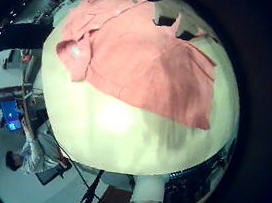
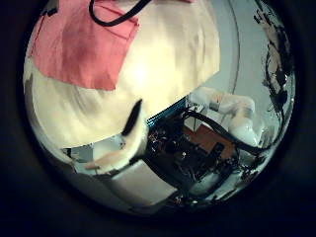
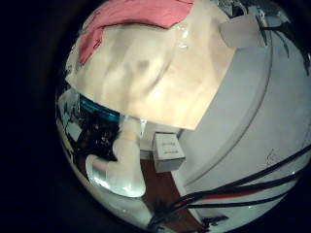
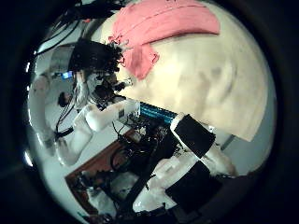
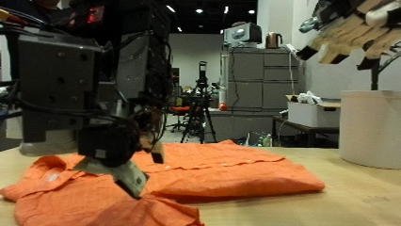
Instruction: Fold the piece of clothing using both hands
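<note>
The left hand's fingertips [image 5: 129,181] hung straight down, loosely extended, closed on nothing, with the lowest tip at or just above the cloth. Whether it truly touched could not be told from the outside view. The left hand [image 5: 116,151] itself filled the left and middle-left of that frame, low over the table [image 5: 358,202].

The right hand [image 5: 351,33] sat in the upper right corner of the frame. It was lifted high, its fingers fanned wide and slightly bent, and it was empty and well clear of everything.

The orange shirt [image 5: 226,169] lay flat on the table, spread across the lower half of the outside frame. Its long axis ran from the lower left corner toward the right-centre. A sleeve or collar part lay bunched in the lower left, directly under and beside the left fingers. From the left palm, the shirt [image 1: 141,62] showed whole in the upper half of the picture, so the cloth lay straight below that hand.

By my judgement the left hand was far nearer and sat over one end of the shirt. The right hand had to come down toward the garment's other end, at right-centre, before any two-handed fold could start.

A small whitish label could be made out inside the shirt's collar.
</note>
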Motion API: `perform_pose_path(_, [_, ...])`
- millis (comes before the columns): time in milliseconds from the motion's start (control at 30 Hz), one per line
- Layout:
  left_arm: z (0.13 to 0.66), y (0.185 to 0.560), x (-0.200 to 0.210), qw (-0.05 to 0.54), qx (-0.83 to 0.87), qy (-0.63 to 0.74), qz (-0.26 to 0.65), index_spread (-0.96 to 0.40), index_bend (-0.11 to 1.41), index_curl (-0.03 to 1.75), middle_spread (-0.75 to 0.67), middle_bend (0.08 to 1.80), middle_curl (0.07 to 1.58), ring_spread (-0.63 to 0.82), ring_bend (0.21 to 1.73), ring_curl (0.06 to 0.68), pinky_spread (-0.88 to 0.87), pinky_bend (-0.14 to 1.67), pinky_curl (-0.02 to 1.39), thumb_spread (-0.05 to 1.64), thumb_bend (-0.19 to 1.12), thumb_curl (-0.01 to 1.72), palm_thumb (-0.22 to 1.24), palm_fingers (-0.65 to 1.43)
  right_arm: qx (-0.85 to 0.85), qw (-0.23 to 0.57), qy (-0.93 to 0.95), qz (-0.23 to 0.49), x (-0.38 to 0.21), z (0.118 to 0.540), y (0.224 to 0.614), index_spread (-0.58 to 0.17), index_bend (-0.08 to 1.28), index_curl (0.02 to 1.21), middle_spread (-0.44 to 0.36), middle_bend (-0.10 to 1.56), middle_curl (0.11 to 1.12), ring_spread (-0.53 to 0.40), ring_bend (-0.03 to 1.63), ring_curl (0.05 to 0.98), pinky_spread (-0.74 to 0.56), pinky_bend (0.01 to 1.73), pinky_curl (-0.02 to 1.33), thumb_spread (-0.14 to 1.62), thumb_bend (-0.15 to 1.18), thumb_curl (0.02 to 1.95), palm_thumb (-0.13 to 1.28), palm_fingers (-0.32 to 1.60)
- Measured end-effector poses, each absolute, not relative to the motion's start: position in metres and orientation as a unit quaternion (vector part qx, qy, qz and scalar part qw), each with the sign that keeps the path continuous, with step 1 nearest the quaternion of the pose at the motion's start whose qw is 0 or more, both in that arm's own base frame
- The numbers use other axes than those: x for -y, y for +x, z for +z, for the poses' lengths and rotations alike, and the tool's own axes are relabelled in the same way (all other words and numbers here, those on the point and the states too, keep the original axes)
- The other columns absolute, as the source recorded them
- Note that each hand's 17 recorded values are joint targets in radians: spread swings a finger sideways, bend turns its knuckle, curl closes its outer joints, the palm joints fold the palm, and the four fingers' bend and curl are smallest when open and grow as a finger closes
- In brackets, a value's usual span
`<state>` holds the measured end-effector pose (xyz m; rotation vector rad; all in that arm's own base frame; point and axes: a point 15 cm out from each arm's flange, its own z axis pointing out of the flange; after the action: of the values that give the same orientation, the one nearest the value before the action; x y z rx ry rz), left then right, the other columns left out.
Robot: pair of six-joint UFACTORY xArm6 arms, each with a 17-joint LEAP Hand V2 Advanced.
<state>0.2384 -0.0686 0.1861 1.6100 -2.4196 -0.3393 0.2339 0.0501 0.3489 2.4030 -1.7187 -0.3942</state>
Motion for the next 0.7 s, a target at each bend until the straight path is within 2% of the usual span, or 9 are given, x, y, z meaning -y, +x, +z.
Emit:
perform_pose_path(133, [0.172,0.230,0.070,0.124,0.827,0.529,-0.144,0.09,0.14,0.28,0.16,0.21,0.37,0.38,0.50,0.209,0.35,0.33,0.32,0.93,-0.04,0.31,0.25,0.10,0.575,0.081,0.803,-0.133,-0.050,0.348,0.234,-0.260,0.18,0.34,0.153,0.19,0.33,0.259,0.19,0.225,0.34,0.19,0.30,1.26,-0.01,0.27,0.69,0.15])
perform_pose_path(500, [0.144,0.232,0.061,0.109,0.830,0.514,-0.189,0.12,0.14,0.25,0.22,0.20,0.36,0.45,0.52,0.211,0.39,0.38,0.33,0.89,-0.03,0.32,0.22,0.04,0.578,0.074,0.803,-0.127,-0.048,0.353,0.232,-0.260,0.18,0.34,0.153,0.19,0.33,0.257,0.19,0.229,0.34,0.19,0.30,1.26,-0.01,0.27,0.69,0.16])
perform_pose_path(600, [0.142,0.238,0.062,0.097,0.828,0.521,-0.183,0.13,0.20,0.28,0.18,0.24,0.36,0.42,0.51,0.202,0.37,0.35,0.31,0.89,-0.03,0.32,0.23,0.16,0.578,0.074,0.803,-0.127,-0.048,0.353,0.232,-0.260,0.18,0.34,0.150,0.19,0.33,0.257,0.19,0.230,0.34,0.19,0.30,1.26,-0.01,0.27,0.69,0.16])
perform_pose_path(700, [0.140,0.241,0.058,0.083,0.823,0.531,-0.186,0.07,0.25,0.32,0.04,0.38,0.40,0.27,0.48,0.188,0.23,0.28,0.28,0.90,-0.03,0.32,0.26,0.39,0.579,0.075,0.802,-0.127,-0.047,0.353,0.232,-0.261,0.18,0.34,0.147,0.19,0.33,0.257,0.19,0.230,0.34,0.19,0.29,1.26,-0.01,0.27,0.69,0.16])
